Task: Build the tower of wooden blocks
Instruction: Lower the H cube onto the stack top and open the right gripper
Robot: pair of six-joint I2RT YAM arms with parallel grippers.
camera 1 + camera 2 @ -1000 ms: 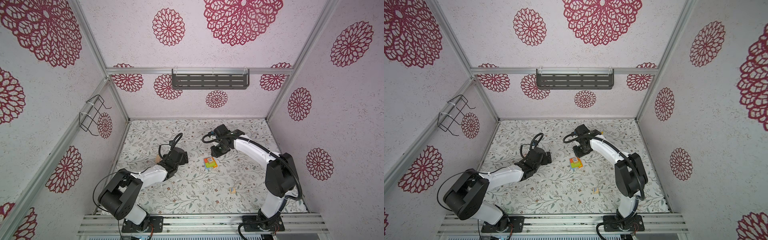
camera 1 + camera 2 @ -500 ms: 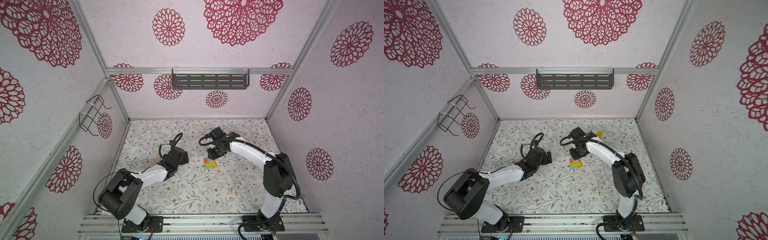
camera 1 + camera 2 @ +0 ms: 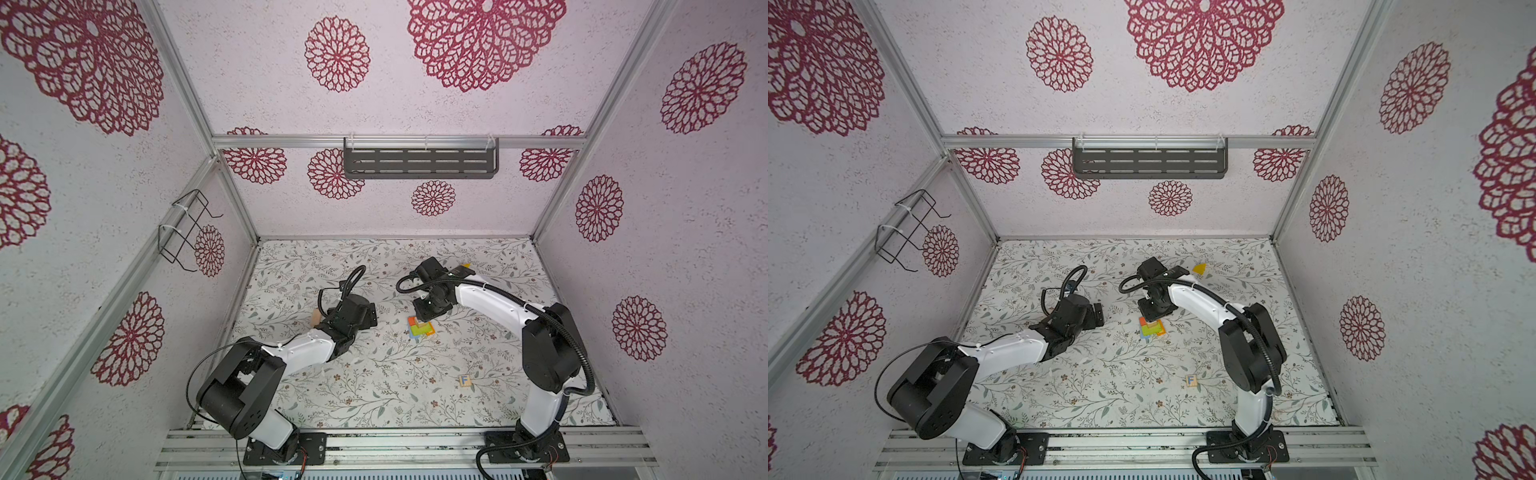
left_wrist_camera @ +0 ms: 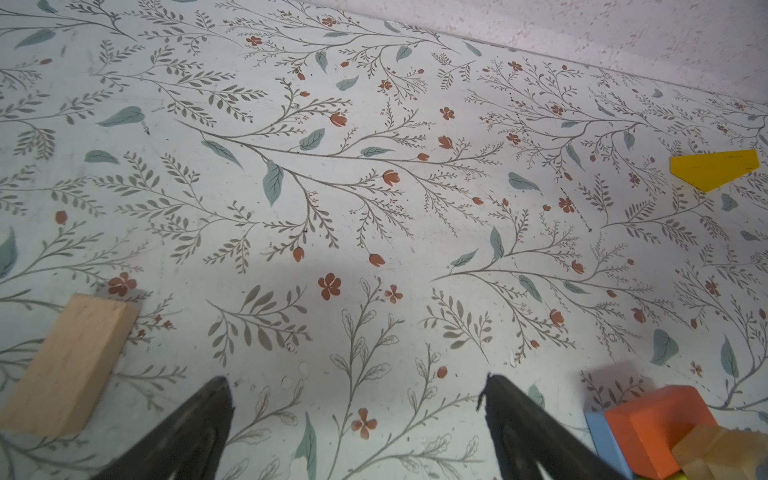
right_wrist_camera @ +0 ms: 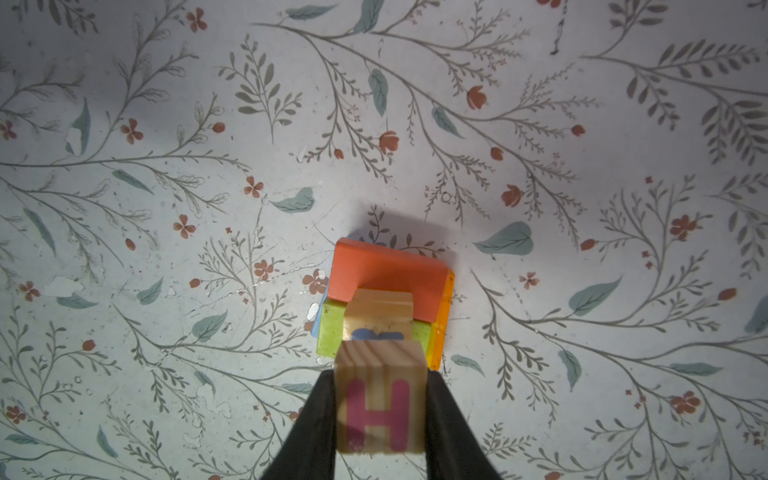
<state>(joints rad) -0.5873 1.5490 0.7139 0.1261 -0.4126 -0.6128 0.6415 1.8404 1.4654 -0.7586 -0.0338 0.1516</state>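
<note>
The wood block tower [image 3: 420, 328] [image 3: 1152, 328] stands mid-table: blue, orange, red [image 5: 386, 270] and lime-green [image 5: 332, 332] flat pieces with a tan wood block [image 5: 380, 316] on top. My right gripper [image 5: 381, 374] [image 3: 428, 309] hangs just above it, shut on a natural-wood cube [image 5: 382, 409] with a pink H. My left gripper [image 4: 357, 386] [image 3: 370, 318] is open and empty over bare table, left of the tower [image 4: 656, 432]. A plain tan block [image 4: 68, 365] [image 3: 316, 318] lies beside it.
A yellow block [image 4: 712, 168] [image 3: 1199, 268] lies at the back, behind the right arm. A lettered F cube [image 3: 464, 380] [image 3: 1191, 380] sits front right. A metal shelf [image 3: 419, 162] hangs on the back wall and a wire basket [image 3: 185, 228] on the left wall.
My right gripper has come down slightly with the H cube, staying over the tower. The left arm has stayed put.
</note>
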